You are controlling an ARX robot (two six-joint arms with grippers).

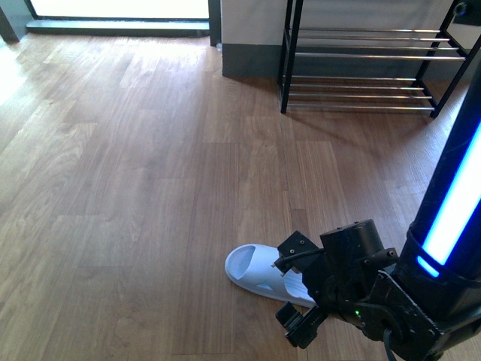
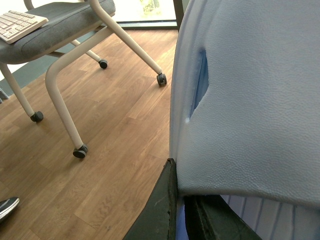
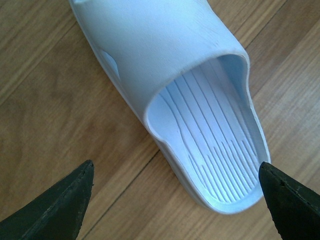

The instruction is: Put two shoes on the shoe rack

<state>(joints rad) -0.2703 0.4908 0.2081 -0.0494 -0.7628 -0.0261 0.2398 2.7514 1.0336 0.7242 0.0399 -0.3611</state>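
Note:
A pale blue slide slipper [image 1: 255,272] lies flat on the wooden floor in the front view, toe pointing left. My right gripper [image 1: 294,288] hangs over its heel end, open. In the right wrist view the black fingertips [image 3: 75,200] stand wide apart on either side of the slipper's [image 3: 165,65] ribbed heel without touching it. A second pale blue slide slipper [image 2: 250,100] fills the left wrist view, and my left gripper [image 2: 177,210] is shut on the edge of its strap. The left arm is out of the front view. The shoe rack [image 1: 368,56] stands at the far right against the wall.
A white-framed office chair [image 2: 65,75] on casters stands behind the held slipper, with a keyboard [image 2: 17,22] on its seat. The tip of a dark shoe [image 2: 7,207] shows at the frame edge. A bright glass door [image 1: 120,9] is at the far left of the room.

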